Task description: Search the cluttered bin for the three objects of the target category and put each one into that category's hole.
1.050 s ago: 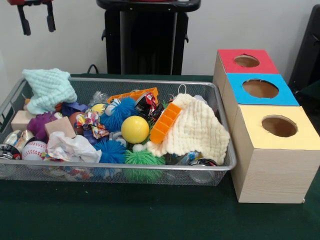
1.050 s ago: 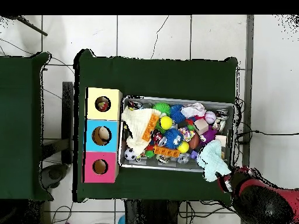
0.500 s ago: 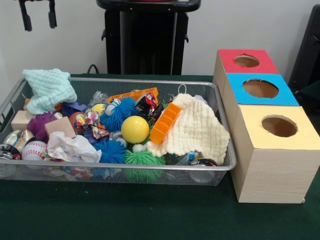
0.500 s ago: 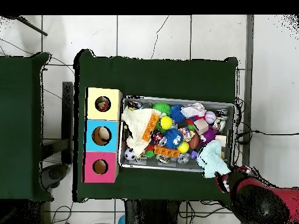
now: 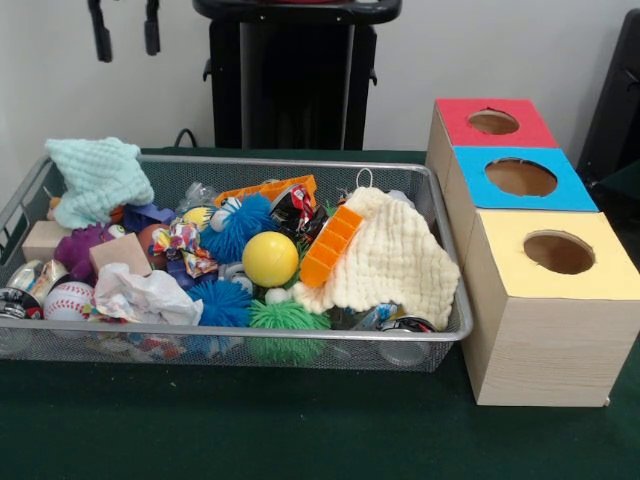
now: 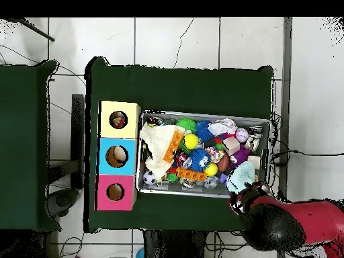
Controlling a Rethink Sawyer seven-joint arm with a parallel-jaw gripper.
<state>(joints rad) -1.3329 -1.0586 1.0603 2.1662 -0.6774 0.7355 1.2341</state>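
From the front view I see the gripper (image 5: 125, 30) high at the top left, its two black fingers (image 5: 100, 38) hanging apart with a clear gap and nothing between them, above and behind the far left part of the wire mesh bin (image 5: 300, 330). In the overhead view the red and black arm (image 6: 285, 225) sits over the bin's corner next to the mint cloth (image 6: 240, 178). In the front view, the bin holds mixed clutter: the mint cloth bunched in the far left corner, a cream cloth (image 5: 395, 262) draped at the right, an orange tray (image 5: 330, 245) leaning on it, a yellow ball (image 5: 270, 259) near the centre, a green spiky ball (image 5: 287, 322) against the near wall, and a baseball (image 5: 68, 298) at the near left. To the right of the bin stand three boxes in a row, each with a round hole: red box (image 5: 495, 120) farthest, blue box (image 5: 520, 178) in the middle, yellow box (image 5: 555, 255) nearest.
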